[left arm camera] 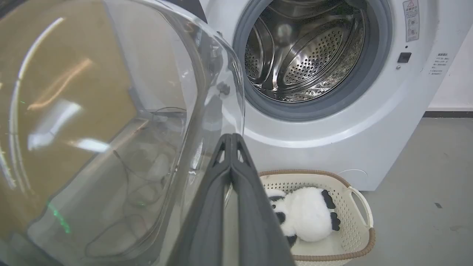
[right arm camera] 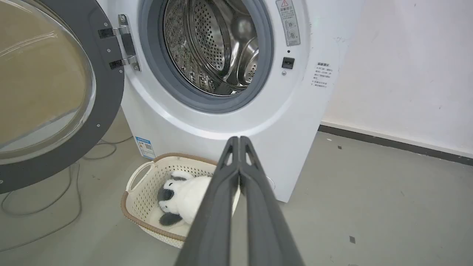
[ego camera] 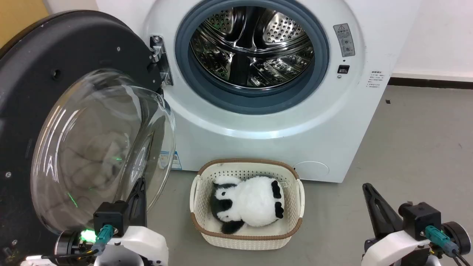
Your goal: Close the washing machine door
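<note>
Nearest me, my left gripper (ego camera: 140,183) has its jaws pressed together on nothing, its tips close against the lower edge of the glass bowl (ego camera: 99,147); I can't tell if they touch. My right gripper (ego camera: 367,186) is also closed and empty. Between them sits a cream basket (ego camera: 295,225) holding a panda toy (ego camera: 251,203). The washing machine door (ego camera: 55,48) stands swung wide at left, hinged on its right edge, its bowl bulging toward me. Behind is the washing machine (ego camera: 332,122), its drum (ego camera: 251,48) uncovered.

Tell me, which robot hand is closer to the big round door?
Left. The left gripper is right beside the washing machine door, by its lower edge. The right gripper is well away, beyond the basket.
</note>
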Controlling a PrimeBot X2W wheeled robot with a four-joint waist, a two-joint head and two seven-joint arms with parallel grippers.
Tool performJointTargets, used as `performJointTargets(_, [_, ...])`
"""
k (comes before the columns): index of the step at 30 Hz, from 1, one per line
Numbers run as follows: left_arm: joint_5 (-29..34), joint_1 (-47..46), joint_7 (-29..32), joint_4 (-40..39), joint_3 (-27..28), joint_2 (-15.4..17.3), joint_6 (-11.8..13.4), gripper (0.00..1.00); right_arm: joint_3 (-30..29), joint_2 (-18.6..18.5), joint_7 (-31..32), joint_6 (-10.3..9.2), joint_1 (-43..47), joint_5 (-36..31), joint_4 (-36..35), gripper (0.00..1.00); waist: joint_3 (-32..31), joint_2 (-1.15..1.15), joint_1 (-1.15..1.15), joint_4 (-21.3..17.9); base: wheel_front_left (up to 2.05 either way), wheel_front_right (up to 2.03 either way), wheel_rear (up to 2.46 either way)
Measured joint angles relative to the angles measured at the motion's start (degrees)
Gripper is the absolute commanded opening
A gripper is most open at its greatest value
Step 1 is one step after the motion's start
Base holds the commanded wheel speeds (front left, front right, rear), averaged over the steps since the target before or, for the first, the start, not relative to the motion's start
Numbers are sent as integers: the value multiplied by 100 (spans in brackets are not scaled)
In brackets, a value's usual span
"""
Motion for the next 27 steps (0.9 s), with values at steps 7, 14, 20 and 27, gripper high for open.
performJointTargets(7, [0,0,0,0,0,0,0,0,-1,0,0,0,0,0,0,0,0,0,0,0,0,0,0])
performJointTargets(14, [0,0,0,0,0,0,0,0,0,0,0,0,0,0,0,0,0,0,0,0,0,0,0])
performJointTargets(20, [0,1,0,0,2,0,0,0,2,0,0,0,0,0,0,0,0,0,0,0,0,0,0])
performJointTargets(27, [-1,-1,0,7,0,-1,7,100,0,0,0,0,3,3,3,100,0,0,0,0,0,0,0])
